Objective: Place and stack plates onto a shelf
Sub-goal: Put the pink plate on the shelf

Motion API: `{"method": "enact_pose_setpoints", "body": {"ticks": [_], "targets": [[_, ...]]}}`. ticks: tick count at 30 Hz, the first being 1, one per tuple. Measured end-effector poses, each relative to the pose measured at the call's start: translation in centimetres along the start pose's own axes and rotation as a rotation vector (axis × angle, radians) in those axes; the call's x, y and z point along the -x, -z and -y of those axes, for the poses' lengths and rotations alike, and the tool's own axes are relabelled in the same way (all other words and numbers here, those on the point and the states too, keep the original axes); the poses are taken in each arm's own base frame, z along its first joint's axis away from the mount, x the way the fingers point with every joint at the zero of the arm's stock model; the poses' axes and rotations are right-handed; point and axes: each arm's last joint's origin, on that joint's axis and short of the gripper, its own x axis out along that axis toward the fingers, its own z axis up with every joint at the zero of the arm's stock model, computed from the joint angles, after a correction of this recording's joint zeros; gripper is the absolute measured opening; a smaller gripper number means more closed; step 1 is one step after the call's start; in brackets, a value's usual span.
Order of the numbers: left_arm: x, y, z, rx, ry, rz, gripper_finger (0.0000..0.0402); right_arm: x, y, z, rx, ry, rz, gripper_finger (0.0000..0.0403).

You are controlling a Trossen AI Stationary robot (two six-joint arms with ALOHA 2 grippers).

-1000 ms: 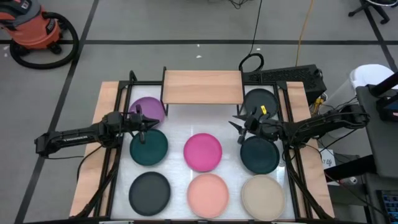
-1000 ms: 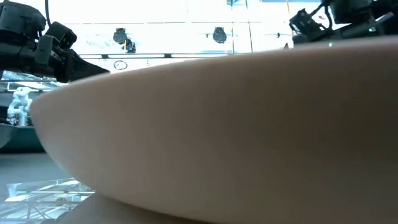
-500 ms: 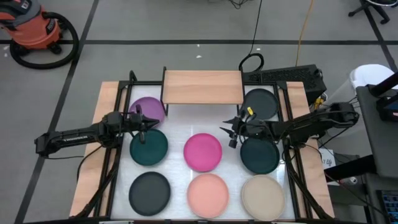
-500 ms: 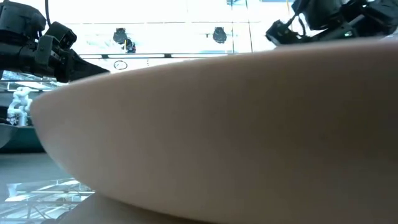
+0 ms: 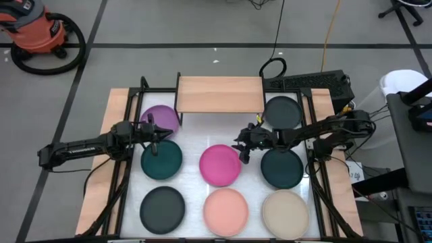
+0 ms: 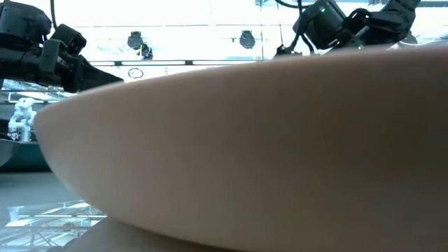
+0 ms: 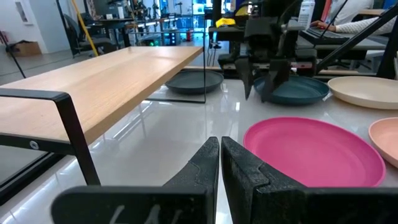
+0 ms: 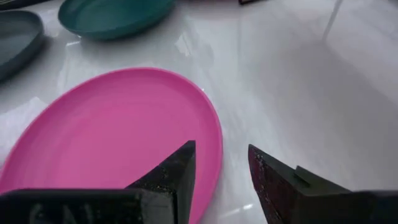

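Eight round plates lie flat on the white table: purple (image 5: 160,116), charcoal (image 5: 282,110), two teal (image 5: 161,159) (image 5: 281,168), magenta (image 5: 220,165), charcoal (image 5: 162,208), salmon (image 5: 225,211) and beige (image 5: 285,212). The light-wood shelf (image 5: 220,94) stands bare at the far edge. My right gripper (image 8: 221,171) is open and tipped downward over the magenta plate's far right rim (image 8: 208,124), one finger over the plate and one outside it, touching nothing that I can see. My left gripper (image 7: 219,158) is shut and level between the purple plate and the left teal plate.
Black frame rails (image 5: 120,169) run along the table's left and right sides. Free white tabletop (image 5: 202,131) lies between the shelf and the magenta plate. A near plate's rim (image 6: 245,147) fills most of the low view. A vacuum (image 5: 37,30) and cables lie on the floor beyond.
My right gripper has travelled toward the table's left edge, from over the right teal plate to the magenta plate's far right rim. It has sunk a little, tipped downward and rolled, and has stayed open. No plate has moved.
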Motion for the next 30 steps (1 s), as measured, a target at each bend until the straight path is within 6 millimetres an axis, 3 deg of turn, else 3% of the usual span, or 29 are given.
{"method": "enact_pose_setpoints", "body": {"ticks": [9, 30], "targets": [[0.0, 0.0, 0.0, 0.000, 0.000, 0.002, 0.0024, -0.5, 0.4, 0.6, -0.126, -0.014, -0.047, 0.0130], [0.0, 0.0, 0.0, 0.000, 0.000, 0.002, 0.0024, -2.1, 1.7, 0.7, -0.171, -0.042, -0.124, 0.0131]]}}
